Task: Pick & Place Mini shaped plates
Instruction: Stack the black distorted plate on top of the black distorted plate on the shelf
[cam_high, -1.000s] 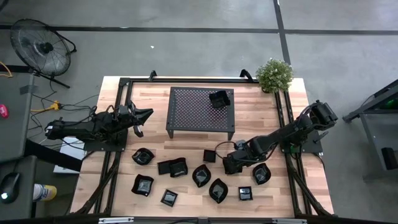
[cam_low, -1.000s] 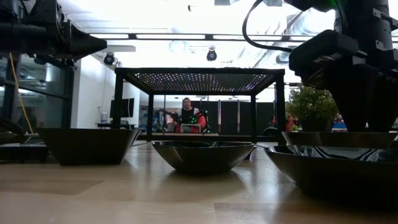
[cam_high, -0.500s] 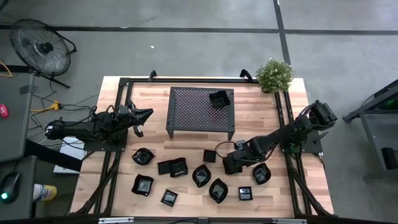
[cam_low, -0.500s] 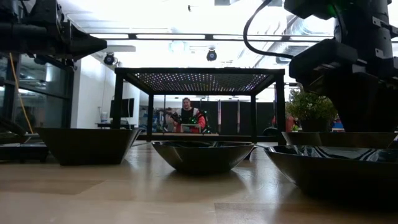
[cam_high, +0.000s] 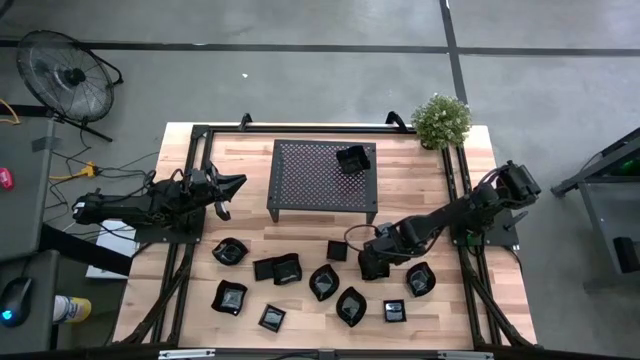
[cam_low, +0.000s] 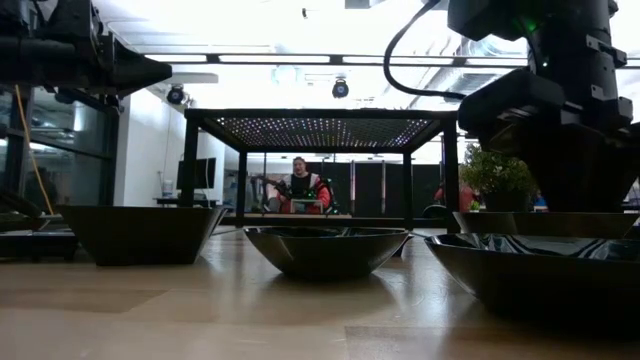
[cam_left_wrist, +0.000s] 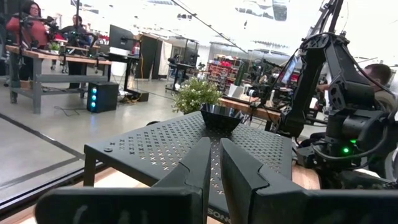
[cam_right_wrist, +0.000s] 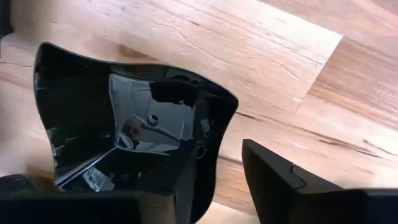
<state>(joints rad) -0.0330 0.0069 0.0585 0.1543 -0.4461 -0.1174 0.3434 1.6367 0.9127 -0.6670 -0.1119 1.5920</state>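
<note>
A wooden table (cam_high: 310, 160) seen from above, with a black perforated mesh rack (cam_high: 315, 180) toward its 12 o'clock side. One small black plate (cam_high: 352, 159) sits on the rack's top, near its 2 o'clock corner. About a dozen mini shaped plates (cam_high: 323, 283) lie scattered across the table's 6 o'clock half, in front of the rack.

The right tool (cam_high: 371, 265) is low over the table at about 5 o'clock from the rack, among those plates. Its wrist view shows a glossy square-edged plate (cam_right_wrist: 130, 124) with one wall standing between the two fingers (cam_right_wrist: 292, 183); the fingers are parted and not visibly pressing on it.

The left tool (cam_high: 226, 187) hangs above the table's 9 o'clock edge, fingers nearly together and holding nothing, pointing at the rack.

A potted plant (cam_high: 441, 120) stands at the table's 1 o'clock corner.
</note>
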